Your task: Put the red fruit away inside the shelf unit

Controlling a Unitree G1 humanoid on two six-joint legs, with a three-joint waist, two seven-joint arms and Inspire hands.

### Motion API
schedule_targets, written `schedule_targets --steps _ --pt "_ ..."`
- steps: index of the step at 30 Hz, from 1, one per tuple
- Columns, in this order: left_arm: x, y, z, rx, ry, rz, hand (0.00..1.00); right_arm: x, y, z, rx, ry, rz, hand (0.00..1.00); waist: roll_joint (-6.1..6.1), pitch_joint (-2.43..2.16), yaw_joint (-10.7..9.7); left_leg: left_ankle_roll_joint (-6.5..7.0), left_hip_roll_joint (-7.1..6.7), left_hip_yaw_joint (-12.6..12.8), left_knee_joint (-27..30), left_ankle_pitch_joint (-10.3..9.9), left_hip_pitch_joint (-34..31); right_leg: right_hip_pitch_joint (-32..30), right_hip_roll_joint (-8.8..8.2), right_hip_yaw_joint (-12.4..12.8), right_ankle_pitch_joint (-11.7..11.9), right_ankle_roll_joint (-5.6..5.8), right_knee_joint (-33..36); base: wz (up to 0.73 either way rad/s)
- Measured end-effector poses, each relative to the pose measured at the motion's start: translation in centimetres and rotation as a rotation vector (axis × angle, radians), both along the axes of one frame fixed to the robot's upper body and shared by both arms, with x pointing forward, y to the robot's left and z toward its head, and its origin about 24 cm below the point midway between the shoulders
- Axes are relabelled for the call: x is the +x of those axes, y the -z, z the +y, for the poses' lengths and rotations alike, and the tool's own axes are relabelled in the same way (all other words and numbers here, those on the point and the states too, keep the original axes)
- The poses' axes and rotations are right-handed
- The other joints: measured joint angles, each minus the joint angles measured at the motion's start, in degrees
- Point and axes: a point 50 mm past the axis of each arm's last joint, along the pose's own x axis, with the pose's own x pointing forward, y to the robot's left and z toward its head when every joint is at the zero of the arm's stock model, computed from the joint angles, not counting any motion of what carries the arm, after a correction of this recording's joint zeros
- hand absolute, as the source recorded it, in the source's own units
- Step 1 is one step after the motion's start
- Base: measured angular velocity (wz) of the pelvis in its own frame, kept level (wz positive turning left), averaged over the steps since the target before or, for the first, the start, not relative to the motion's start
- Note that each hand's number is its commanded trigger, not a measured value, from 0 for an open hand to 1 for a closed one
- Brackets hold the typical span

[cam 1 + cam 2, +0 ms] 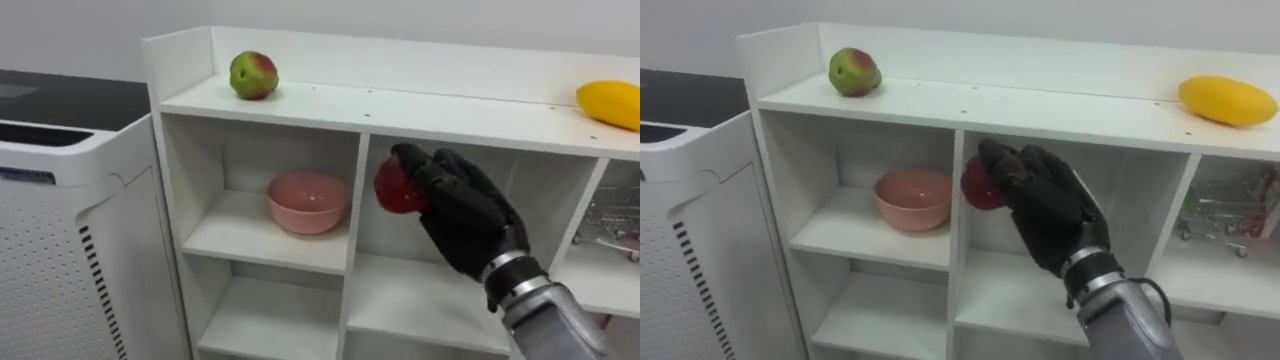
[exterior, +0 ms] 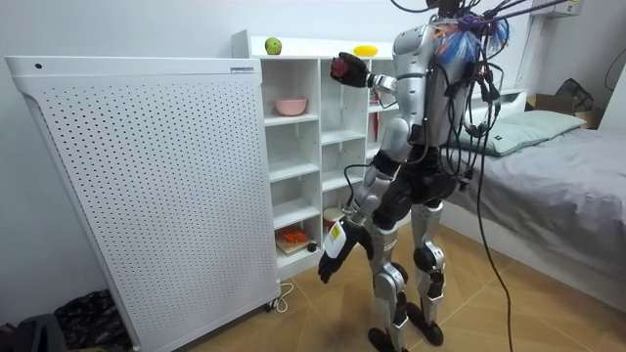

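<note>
The red fruit (image 1: 393, 190) at mid-frame is largely covered by the right hand (image 1: 460, 215), whose fingers curl round it, so its kind cannot be told. At the right edge of the left eye view the yellow fruit (image 1: 610, 104) on top of the closet (image 1: 350, 100) is cut off, as is the wire basket (image 1: 612, 225) below it. The closet's lower compartments run off the bottom edge. The white perforated unit (image 1: 60, 230) is cropped at the left edge. In the room view's lower middle the left hand (image 2: 330, 259) is too small to read, as are the orange things (image 2: 293, 236) on a low shelf.
</note>
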Motion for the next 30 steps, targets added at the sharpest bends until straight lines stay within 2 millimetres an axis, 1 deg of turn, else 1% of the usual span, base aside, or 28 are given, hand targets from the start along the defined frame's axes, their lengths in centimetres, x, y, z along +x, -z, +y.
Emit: schedule_targets --steps 1,2,4,6,7,8,9,10,11,13,14,15,16,17,18,19,20,21,22,24,26,27,28,29,30 --pt "0.0 0.0 0.0 0.000 0.000 0.002 0.00 0.0 0.2 0.3 0.010 -0.016 0.006 1.00 0.11 0.07 0.09 -0.01 0.02 -0.01 0.03 0.01 -0.19 -0.14 0.05 0.03 0.00 0.00 0.01 0.00" --pt "0.0 0.0 -0.1 -0.002 -0.010 0.002 0.00 -0.1 0.8 0.9 0.038 -0.052 0.022 1.00 0.14 0.08 0.14 -0.04 0.08 -0.03 0.23 0.03 -0.76 -0.67 0.07 0.07 0.03 -0.05 0.06 0.00" --pt "0.4 0.2 -0.4 -0.010 -0.005 0.003 0.00 -0.1 2.9 1.6 0.071 -0.093 0.092 1.00 0.16 0.10 0.09 -0.06 0.12 -0.08 0.58 0.07 -1.61 -1.61 0.08 0.04 0.15 -0.22 0.11 0.00" --pt "0.7 0.2 -0.6 -0.013 0.016 0.002 0.00 -0.2 4.2 1.7 0.078 -0.100 0.143 1.00 0.19 0.12 0.25 0.03 0.10 -0.08 0.71 0.23 -2.82 -2.71 0.00 -0.05 0.32 -0.23 0.20 0.00" --pt "1.0 0.2 -0.8 -0.021 0.013 -0.007 0.00 -0.2 4.5 1.8 0.094 -0.104 0.157 1.00 0.44 0.30 0.24 0.06 0.12 -0.11 1.27 0.27 -4.08 -3.85 -0.05 -0.24 0.45 -0.26 0.44 0.00" --pt "1.2 0.2 -0.8 -0.025 0.010 -0.011 0.00 -0.2 4.7 1.8 0.104 -0.106 0.162 1.00 0.55 0.37 0.22 0.07 0.15 -0.13 1.58 0.27 -4.81 -4.50 -0.05 -0.20 0.57 -0.28 0.51 0.00" --pt "1.7 0.2 -0.9 -0.033 0.007 -0.021 0.00 -0.2 5.0 1.8 0.126 -0.109 0.174 1.00 0.85 0.56 0.30 0.21 0.16 -0.13 1.81 0.37 -5.77 -5.46 -0.10 -0.33 0.72 -0.25 0.74 0.00" --pt "1.7 0.3 -1.0 -0.037 0.001 -0.018 0.00 -0.2 5.8 1.7 0.151 -0.102 0.203 1.00 1.18 0.79 0.23 0.29 0.09 -0.12 1.84 0.46 -6.07 -5.78 -0.23 -0.55 0.74 -0.23 0.89 0.00" --pt "1.9 0.3 -1.0 -0.039 -0.003 -0.020 0.00 -0.3 6.4 1.6 0.158 -0.095 0.223 1.00 1.38 0.87 0.24 0.30 0.08 -0.11 1.88 0.47 -6.24 -5.94 -0.27 -0.66 0.74 -0.23 0.95 0.00" --pt "2.5 0.3 -1.1 -0.046 -0.008 -0.026 0.00 -0.5 8.3 1.4 0.183 -0.072 0.296 1.00 1.84 1.10 0.25 0.43 0.09 -0.10 2.48 0.65 -8.36 -8.32 -0.45 -0.86 0.74 -0.23 2.11 0.00" --pt "2.6 0.3 -1.2 -0.049 -0.004 -0.028 0.00 -0.6 8.8 1.3 0.194 -0.063 0.318 1.00 1.90 1.12 0.24 0.47 0.08 -0.03 2.62 0.75 -9.02 -9.00 -0.54 -1.09 0.74 -0.24 2.30 -0.04" --pt "2.8 0.4 -1.5 -0.055 0.012 -0.029 0.00 -0.7 9.7 1.0 0.208 -0.043 0.355 1.00 2.03 1.21 0.21 0.54 0.06 0.10 2.73 1.00 -10.31 -10.64 -0.72 -1.31 0.75 -0.25 3.10 -0.04" --pt "3.0 0.4 -1.7 -0.065 0.017 -0.031 0.00 -0.8 10.4 0.6 0.219 -0.024 0.385 1.00 2.32 1.39 0.08 0.54 0.04 0.12 3.21 1.08 -11.50 -11.87 -0.84 -1.49 0.76 -0.26 3.69 -0.04" --pt "3.0 0.4 -1.8 -0.070 0.015 -0.030 0.00 -0.9 10.8 0.4 0.232 -0.012 0.404 1.00 2.42 1.38 0.03 0.54 0.04 0.11 3.48 1.08 -12.06 -12.56 -0.89 -1.47 0.75 -0.26 4.07 0.00" --pt "2.9 0.5 -2.0 -0.078 0.008 -0.026 0.00 -1.1 11.6 0.0 0.248 0.011 0.438 1.00 2.73 1.49 0.06 0.56 0.03 0.10 3.81 1.08 -12.94 -13.43 -0.93 -1.45 0.75 -0.26 4.35 0.00" --pt "3.0 0.6 -2.2 -0.086 0.000 -0.027 0.00 -1.2 12.3 -0.6 0.266 0.040 0.470 1.00 3.16 1.70 0.15 0.56 0.06 0.09 4.43 1.08 -13.90 -14.41 -1.04 -1.55 0.75 -0.26 5.06 0.00" --pt "3.0 0.6 -2.3 -0.091 -0.005 -0.028 0.00 -1.3 12.5 -0.8 0.279 0.056 0.481 1.00 3.41 1.84 0.25 0.56 0.06 0.10 4.54 1.09 -14.30 -14.90 -1.12 -1.57 0.74 -0.27 5.35 -0.03" --pt "3.0 0.7 -2.7 -0.103 -0.017 -0.031 0.00 -1.4 13.0 -1.3 0.332 0.093 0.499 1.00 3.85 2.09 0.54 0.75 0.03 0.21 4.81 1.20 -15.27 -16.27 -1.32 -1.56 0.73 -0.28 6.34 -0.11" --pt "3.1 0.8 -3.0 -0.116 -0.031 -0.034 0.00 -1.4 13.3 -1.8 0.392 0.126 0.510 1.00 4.24 2.03 0.98 0.81 0.05 0.51 5.45 1.26 -16.84 -18.44 -1.58 -1.48 0.62 -0.41 7.87 -0.12" --pt "3.3 0.8 -3.4 -0.140 -0.065 -0.045 0.00 -1.5 13.5 -2.3 0.468 0.167 0.520 1.00 4.44 2.08 1.48 0.95 -0.04 0.90 6.65 1.34 -19.23 -21.72 -2.25 -1.46 0.11 -0.67 10.81 -0.08" --pt "3.3 0.9 -3.6 -0.156 -0.099 -0.048 0.00 -1.6 13.9 -2.8 0.524 0.208 0.542 1.00 4.45 2.10 1.72 1.18 -0.38 1.02 7.38 1.49 -20.79 -24.09 -3.01 -1.36 -0.56 -0.80 13.44 0.03" --pt "3.2 1.0 -3.7 -0.159 -0.106 -0.044 0.00 -1.6 14.0 -3.2 0.546 0.229 0.548 1.00 4.44 2.13 1.69 1.27 -0.79 1.03 8.04 1.55 -21.65 -25.16 -3.65 -1.27 -1.33 -0.83 14.87 0.09" --pt "3.1 1.0 -3.8 -0.163 -0.114 -0.045 0.00 -1.6 13.9 -3.5 0.577 0.248 0.542 1.00 4.60 2.33 1.70 1.36 -1.05 1.09 8.75 1.60 -22.62 -26.25 -4.19 -1.38 -1.77 -0.81 16.10 0.09" --pt "3.2 1.0 -3.8 -0.164 -0.117 -0.047 0.00 -1.5 13.7 -3.6 0.597 0.254 0.536 1.00 4.70 2.42 1.68 1.43 -1.15 1.12 9.18 1.63 -23.29 -27.00 -4.41 -1.37 -1.94 -0.85 16.86 0.07" --pt "3.3 1.0 -3.8 -0.166 -0.123 -0.058 0.00 -1.0 13.2 -3.9 0.638 0.265 0.518 1.00 4.71 2.76 1.55 1.49 -1.43 1.26 9.95 1.66 -25.22 -29.14 -4.93 -1.22 -2.49 -1.20 18.54 0.06"
